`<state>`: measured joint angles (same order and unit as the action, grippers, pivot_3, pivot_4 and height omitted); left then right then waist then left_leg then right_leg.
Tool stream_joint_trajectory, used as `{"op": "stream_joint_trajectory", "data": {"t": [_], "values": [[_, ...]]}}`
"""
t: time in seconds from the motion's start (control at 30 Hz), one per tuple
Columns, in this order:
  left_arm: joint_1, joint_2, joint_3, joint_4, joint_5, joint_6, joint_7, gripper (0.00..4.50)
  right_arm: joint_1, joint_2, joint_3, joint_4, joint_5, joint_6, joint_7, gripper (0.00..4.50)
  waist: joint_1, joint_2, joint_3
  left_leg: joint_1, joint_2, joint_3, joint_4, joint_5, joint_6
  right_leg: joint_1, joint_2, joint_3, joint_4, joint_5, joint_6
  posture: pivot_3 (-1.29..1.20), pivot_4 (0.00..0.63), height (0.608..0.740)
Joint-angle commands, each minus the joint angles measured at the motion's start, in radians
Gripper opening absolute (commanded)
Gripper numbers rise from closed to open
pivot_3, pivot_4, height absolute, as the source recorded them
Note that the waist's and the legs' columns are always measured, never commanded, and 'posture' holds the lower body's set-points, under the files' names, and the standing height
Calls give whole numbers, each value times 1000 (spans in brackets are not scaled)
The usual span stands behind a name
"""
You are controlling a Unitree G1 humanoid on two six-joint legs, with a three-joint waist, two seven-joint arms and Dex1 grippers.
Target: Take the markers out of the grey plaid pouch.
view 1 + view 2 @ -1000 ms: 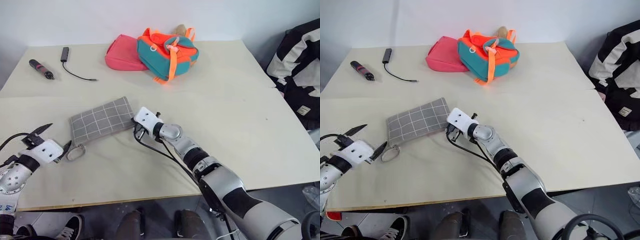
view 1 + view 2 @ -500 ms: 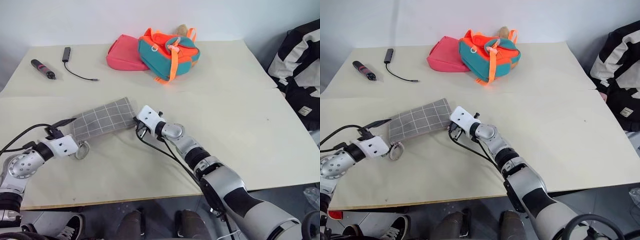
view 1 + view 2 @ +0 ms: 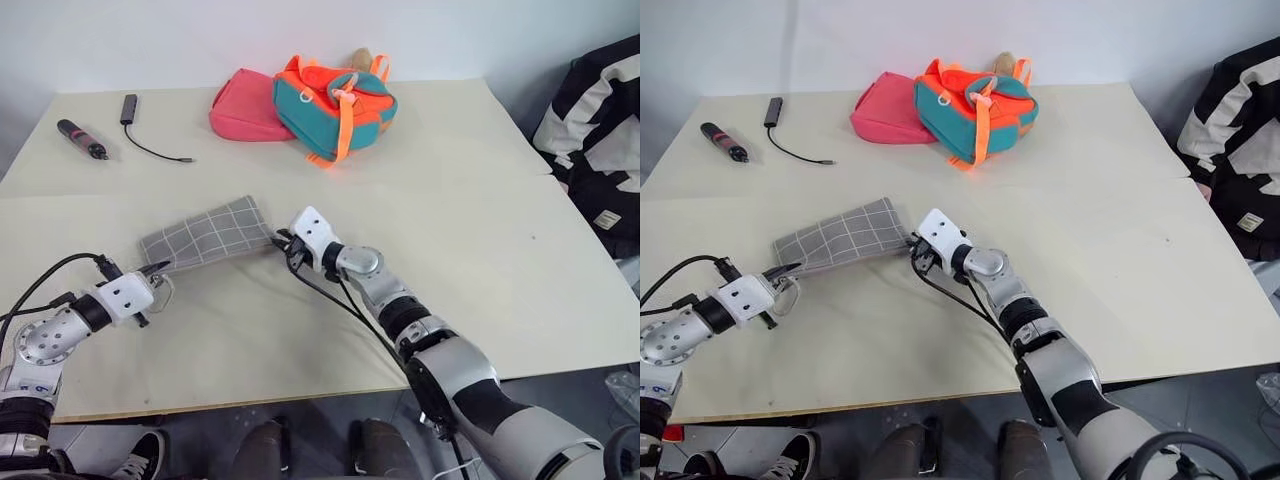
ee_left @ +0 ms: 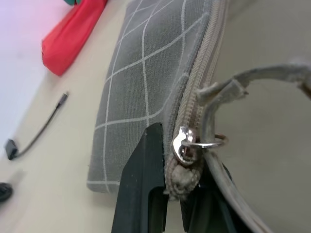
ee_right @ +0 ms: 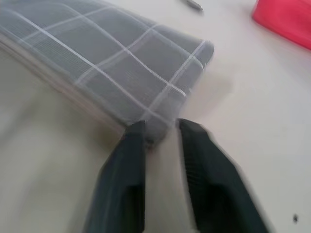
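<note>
Left gripper (image 4: 170,194): clenched on the zipper end of the grey plaid pouch (image 3: 205,236), beside its metal ring pull (image 4: 206,142). Pouch: zipper edge raised off the tabletop (image 3: 480,230), zipper closed; markers hidden. Right gripper (image 5: 160,145): fingers slightly parted at the pouch's opposite corner, grip uncertain. Farther back: pink pouch (image 3: 240,108), teal-orange backpack (image 3: 330,98), black cable (image 3: 145,130), black-and-red pen-shaped tool (image 3: 82,138).

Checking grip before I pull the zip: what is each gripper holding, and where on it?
Left gripper is shut on the grey plaid pouch at its zipper end, beside the ring pull. Right gripper straddles the opposite corner, jaws parted, not clamped.
</note>
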<state>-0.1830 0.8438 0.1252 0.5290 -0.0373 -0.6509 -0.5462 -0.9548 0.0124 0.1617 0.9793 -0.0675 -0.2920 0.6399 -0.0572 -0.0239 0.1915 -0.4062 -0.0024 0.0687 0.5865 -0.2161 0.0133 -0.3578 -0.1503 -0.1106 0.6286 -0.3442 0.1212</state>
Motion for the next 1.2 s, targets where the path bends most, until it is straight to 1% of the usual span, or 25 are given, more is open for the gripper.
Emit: {"op": "stream_joint_trajectory", "data": {"t": [0.03,0.1,0.13,0.17,0.3,0.33,0.5,0.63,0.77,0.83,0.93,1.0,1.07,1.1,1.13,1.17,1.2], "values": [[42,-15,29,-131,-78,108,-32,8,11,-70,4,-178,17,-51,80,2227,1,0,0,0,0,0,0,0,0,0,0,0,0,0,0,0,150,740],[64,-20,41,-222,-104,186,-43,8,41,-143,33,-279,-8,-121,133,2906,3,-1,0,0,0,0,0,0,0,0,0,0,0,0,0,0,150,740],[72,-25,46,-262,-122,226,-48,8,54,-171,43,-323,-11,-129,153,2949,4,-1,0,-1,0,0,0,0,0,0,0,0,-1,0,0,0,150,740],[78,-31,51,-300,-145,273,-54,8,68,-193,52,-367,-7,-144,172,2949,3,-1,0,-1,0,0,0,-1,0,0,0,0,-1,0,0,0,150,740],[103,-25,31,-452,-182,410,-111,8,97,-295,136,-464,-137,-258,170,2949,2,-1,0,-1,1,0,0,0,0,0,0,0,-1,0,0,0,150,740],[98,-27,28,-484,-185,440,-116,8,108,-303,147,-479,-145,-260,171,2949,1,-1,0,0,1,1,0,-1,-1,0,0,0,-1,0,0,0,150,740],[61,-35,25,-570,-190,558,-136,8,125,-336,175,-518,-188,-283,144,2949,1,-1,0,0,3,2,2,0,-1,0,1,0,0,0,0,0,150,740],[52,-45,26,-597,-197,602,-167,8,136,-379,184,-517,-223,-310,124,2949,5,-1,0,0,2,2,3,0,-1,0,2,0,-1,0,0,0,150,740],[58,-57,18,-615,-196,610,-200,8,107,-360,189,-497,-295,-308,17,2949,7,-1,0,0,3,2,4,0,-1,1,2,0,-1,0,0,0,150,740],[53,-64,22,-623,-201,624,-205,8,108,-350,200,-494,-296,-301,24,2949,4,-1,0,0,3,2,4,0,-1,0,2,1,-1,0,0,0,150,740],[42,-76,30,-629,-213,645,-208,8,120,-338,220,-468,-311,-291,23,2350,5,-1,0,0,3,2,4,0,-1,1,2,1,-1,0,0,0,150,740],[41,-78,33,-629,-207,647,-210,8,119,-339,227,-466,-313,-299,18,1712,5,-1,0,0,3,2,4,0,-1,1,2,1,-1,0,0,0,150,740],[50,-93,56,-645,-271,694,-231,8,110,-341,224,-464,-309,-303,14,934,5,-1,0,0,2,2,4,0,-1,1,2,1,-1,0,0,0,150,740],[57,-96,62,-654,-281,694,-238,358,105,-340,215,-461,-301,-297,9,541,5,-1,0,0,2,2,4,0,-1,1,2,0,-1,0,0,0,150,740],[62,-97,65,-661,-284,693,-242,731,103,-340,209,-458,-295,-293,5,239,5,-1,0,0,3,2,5,0,-1,1,2,1,-1,0,0,0,150,740],[77,-88,64,-674,-300,733,-255,982,104,-336,192,-457,-264,-279,14,0,5,-1,0,0,3,2,5,0,-1,1,2,0,-1,0,0,0,150,740],[91,-83,64,-683,-299,720,-271,1292,106,-331,174,-456,-227,-265,27,0,5,-1,0,0,3,2,5,0,-1,1,2,1,-1,0,0,0,150,740]]}}
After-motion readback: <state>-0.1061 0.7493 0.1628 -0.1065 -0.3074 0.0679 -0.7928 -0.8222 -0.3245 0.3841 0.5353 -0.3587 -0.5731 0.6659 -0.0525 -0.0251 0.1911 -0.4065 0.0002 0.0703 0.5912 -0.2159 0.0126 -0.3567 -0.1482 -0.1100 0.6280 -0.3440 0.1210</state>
